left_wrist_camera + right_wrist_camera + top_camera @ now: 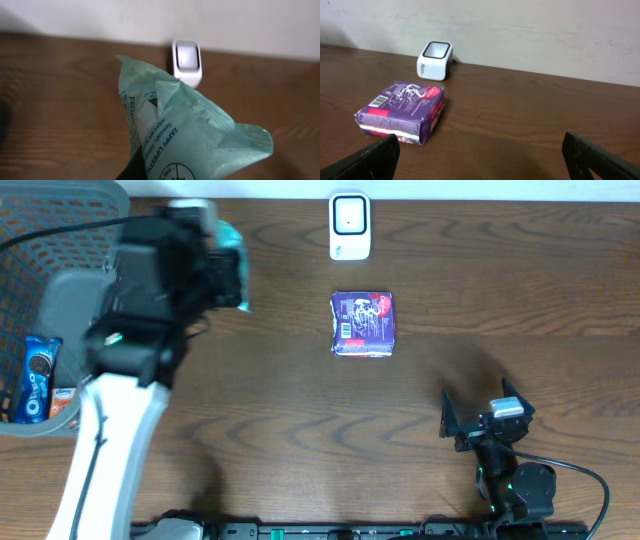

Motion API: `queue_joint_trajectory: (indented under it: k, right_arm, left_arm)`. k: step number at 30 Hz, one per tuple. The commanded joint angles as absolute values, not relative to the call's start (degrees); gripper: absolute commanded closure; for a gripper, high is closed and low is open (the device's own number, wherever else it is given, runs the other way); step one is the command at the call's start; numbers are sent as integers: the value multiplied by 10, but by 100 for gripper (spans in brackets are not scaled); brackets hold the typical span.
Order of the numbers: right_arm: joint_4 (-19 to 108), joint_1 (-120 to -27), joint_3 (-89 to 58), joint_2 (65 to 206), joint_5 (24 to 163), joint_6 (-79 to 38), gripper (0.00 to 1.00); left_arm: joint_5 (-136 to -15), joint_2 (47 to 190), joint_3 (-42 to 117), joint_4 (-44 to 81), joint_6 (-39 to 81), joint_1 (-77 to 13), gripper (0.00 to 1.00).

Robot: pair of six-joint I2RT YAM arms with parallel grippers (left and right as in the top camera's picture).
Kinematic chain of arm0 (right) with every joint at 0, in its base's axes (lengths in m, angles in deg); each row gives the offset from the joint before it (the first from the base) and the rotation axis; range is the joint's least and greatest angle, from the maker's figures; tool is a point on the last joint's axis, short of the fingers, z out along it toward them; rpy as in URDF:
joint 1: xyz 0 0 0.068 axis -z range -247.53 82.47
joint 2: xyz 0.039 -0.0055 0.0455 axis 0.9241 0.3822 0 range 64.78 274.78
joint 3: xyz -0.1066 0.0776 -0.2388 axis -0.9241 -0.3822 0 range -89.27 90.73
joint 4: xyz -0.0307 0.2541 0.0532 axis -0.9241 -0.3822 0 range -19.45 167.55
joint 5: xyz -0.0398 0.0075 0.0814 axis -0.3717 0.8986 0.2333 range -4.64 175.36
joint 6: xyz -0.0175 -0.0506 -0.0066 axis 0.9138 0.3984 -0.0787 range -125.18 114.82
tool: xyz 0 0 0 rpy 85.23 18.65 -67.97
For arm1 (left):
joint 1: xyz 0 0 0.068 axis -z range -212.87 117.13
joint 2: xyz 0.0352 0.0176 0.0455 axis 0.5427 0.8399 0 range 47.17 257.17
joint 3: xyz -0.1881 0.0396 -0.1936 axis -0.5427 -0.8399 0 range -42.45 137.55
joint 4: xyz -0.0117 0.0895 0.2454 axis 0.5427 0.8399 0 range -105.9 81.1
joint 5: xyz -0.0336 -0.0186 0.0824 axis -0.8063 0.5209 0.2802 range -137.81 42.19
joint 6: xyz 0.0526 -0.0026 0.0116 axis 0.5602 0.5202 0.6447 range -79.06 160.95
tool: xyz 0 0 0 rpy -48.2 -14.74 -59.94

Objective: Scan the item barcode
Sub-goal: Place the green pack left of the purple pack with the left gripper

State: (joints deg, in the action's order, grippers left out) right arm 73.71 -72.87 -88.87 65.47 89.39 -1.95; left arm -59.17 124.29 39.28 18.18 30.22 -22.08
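Left gripper [218, 275] pinched nearly closed on the near end of the teal wipes pack [185, 135], up beside the basket [60, 210]. Seen from the wrist, pack's long axis running to 12 o'clock, straight at the scanner [186, 61] just past its crumpled top. Overhead, scanner at 2 o'clock from that grip, purple packet [362, 325] at 4 o'clock. Farthest out, right gripper [485, 160] spread wide, empty; left arm plainly nearer. Barcode not discernible

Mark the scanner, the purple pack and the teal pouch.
scanner [350, 225], overhead view, its white top face.
purple pack [362, 323], overhead view, middle of its top face.
teal pouch [200, 135], left wrist view, middle of its crinkled front.
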Motion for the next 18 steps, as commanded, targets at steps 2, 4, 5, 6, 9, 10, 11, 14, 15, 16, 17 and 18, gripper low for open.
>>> queue_joint_trajectory:
  k: [2,4,5,6,9,10,11,14,15,16,17,18]
  right_arm:
    - [735,-724,-890,652,893,-19,1]
    - [735,-724,-890,652,893,-19,1]
    - [735,-724,-890,652,893,-19,1]
    - [735,-724,-890,652,893,-19,1]
    - [735,-724,-890,652,893,-19,1]
    - [735,-724,-890,652,893,-19,1]
    - [735,-724,-890,652,893,-19,1]
    - [735,-724,-890,652,893,-19,1]
    - [735,-724,-890,652,893,-19,1]
    - [735,-724,-890,652,893,-19,1]
    - [735,-724,-890,652,893,-19,1]
    - [735,-724,-890,652,893,-19,1]
  left_arm:
    - [-528,1324,399,191,294,-160,92]
    - [-488,1367,399,208,238,-144,93]
    - [-473,1387,399,214,217,-138,93]
    - [-467,1411,399,216,202,-132,93]
    - [-467,1469,399,200,198,-118,93]
    - [-467,1487,399,194,193,-113,92]
    - [-467,1504,399,189,192,-107,89]
    - [-470,1554,399,181,191,-89,73]
    - [-472,1561,399,179,191,-85,73]
    - [-473,1569,399,178,191,-79,73]
    - [-474,1577,399,176,187,-72,71]
    - [-473,1580,399,176,179,-67,69]
